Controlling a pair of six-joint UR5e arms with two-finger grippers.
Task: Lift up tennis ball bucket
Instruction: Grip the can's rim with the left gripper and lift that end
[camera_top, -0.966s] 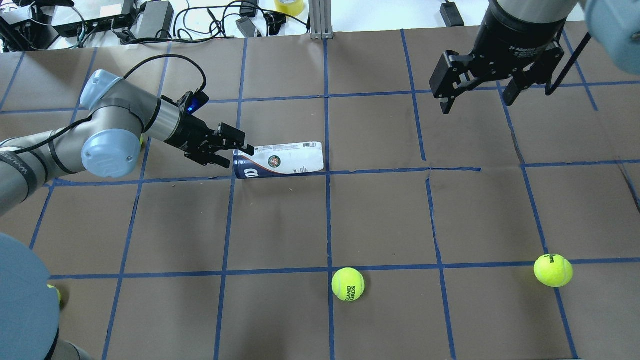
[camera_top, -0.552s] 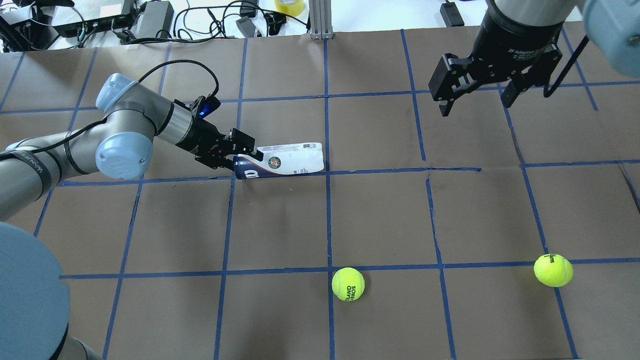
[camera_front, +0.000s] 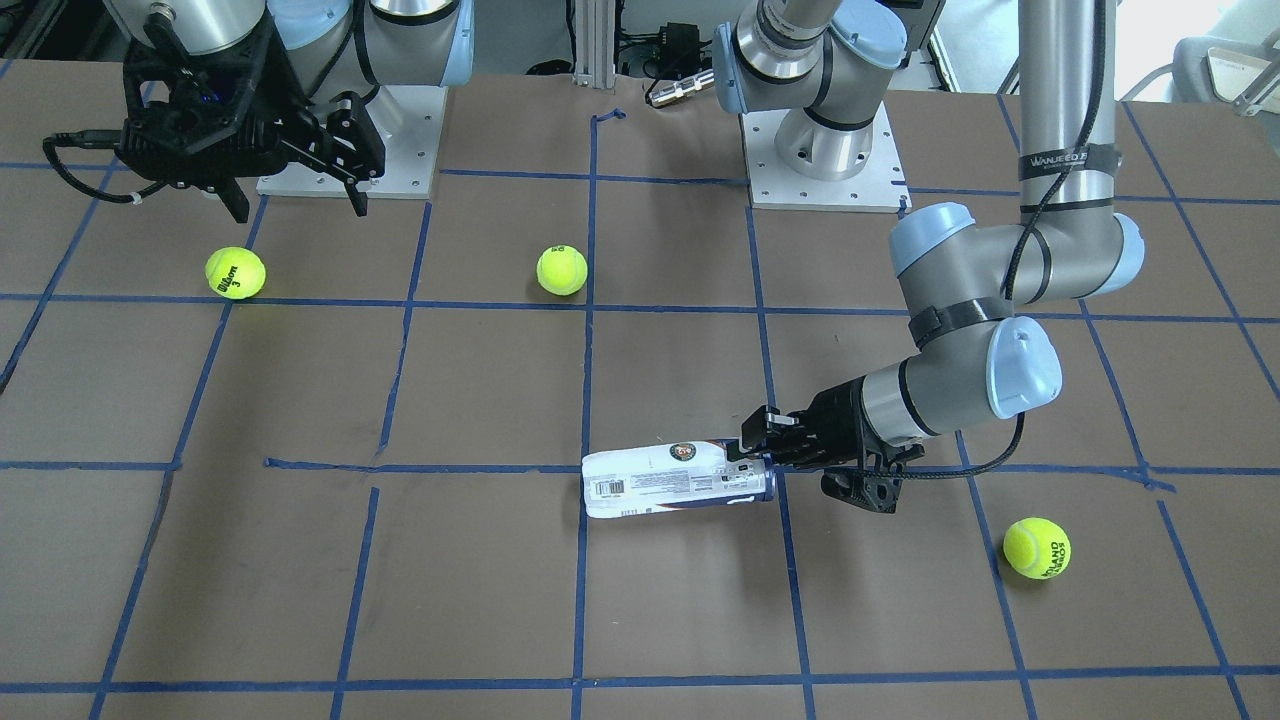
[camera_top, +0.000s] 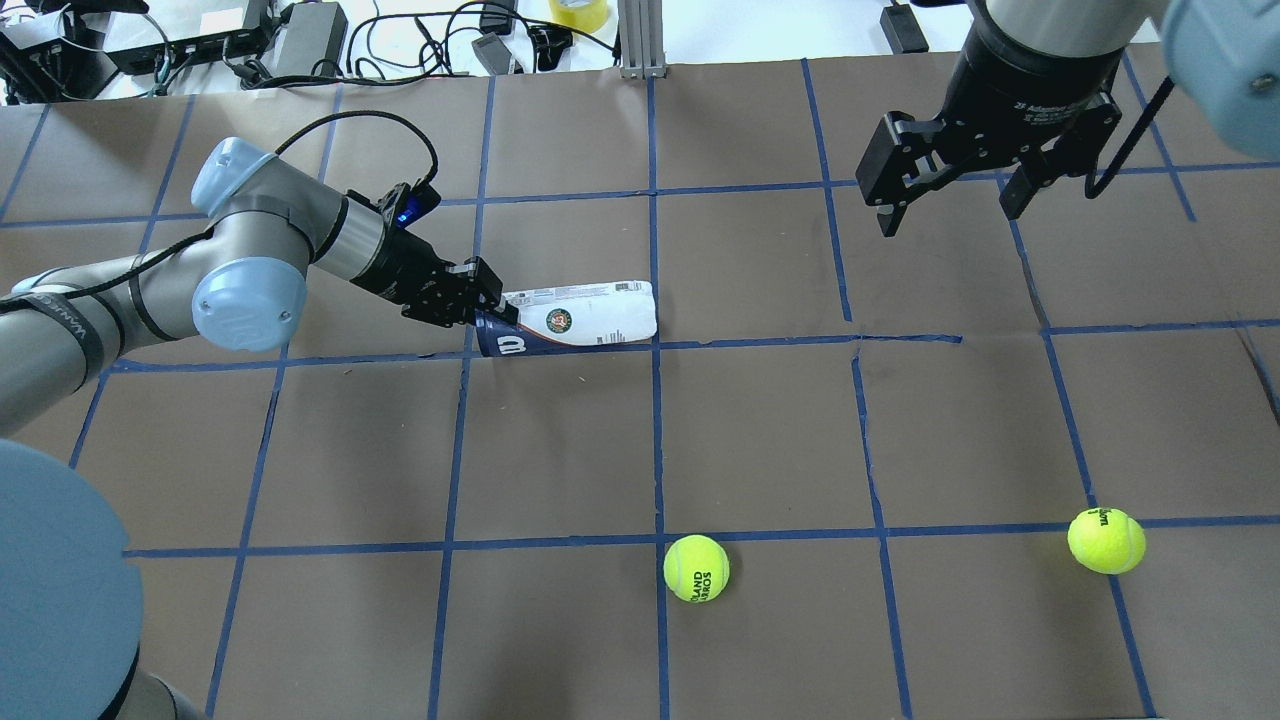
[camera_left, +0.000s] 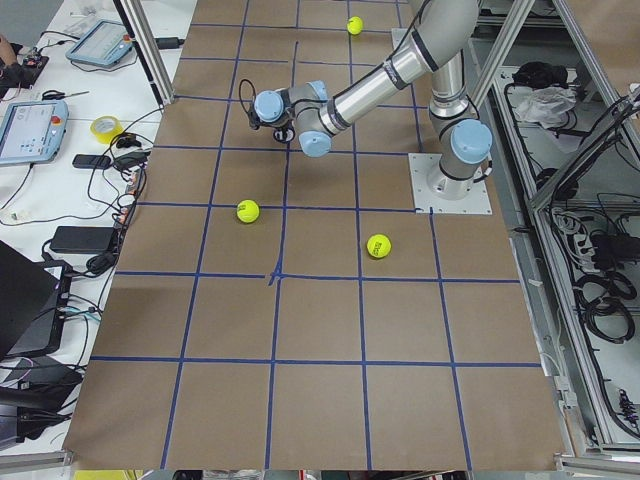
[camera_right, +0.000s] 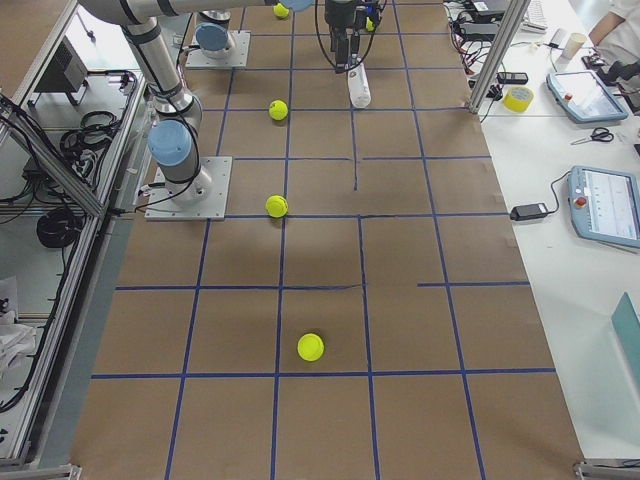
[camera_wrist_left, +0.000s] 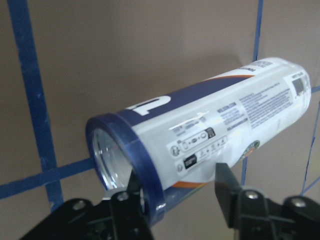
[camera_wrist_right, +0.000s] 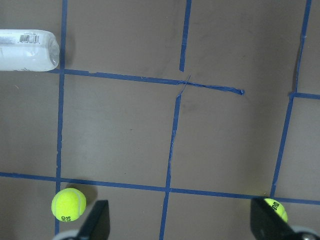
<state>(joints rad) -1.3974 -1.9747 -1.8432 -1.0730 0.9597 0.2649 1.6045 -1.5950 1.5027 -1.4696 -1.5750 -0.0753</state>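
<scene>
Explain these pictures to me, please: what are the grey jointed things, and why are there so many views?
The grey things are two robot arms bolted to a brown table marked with blue tape. One camera looks down from behind the robot, one from across the table, and two from its ends. One more rides on each wrist. Each arm ends in a two-fingered tool. The left tool is at the open end of the tennis ball bucket, which lies on its side. One finger is inside the rim and one outside, but I cannot tell whether it grips. The right tool hangs open, holding nothing. Loose tennis balls lie about.
</scene>
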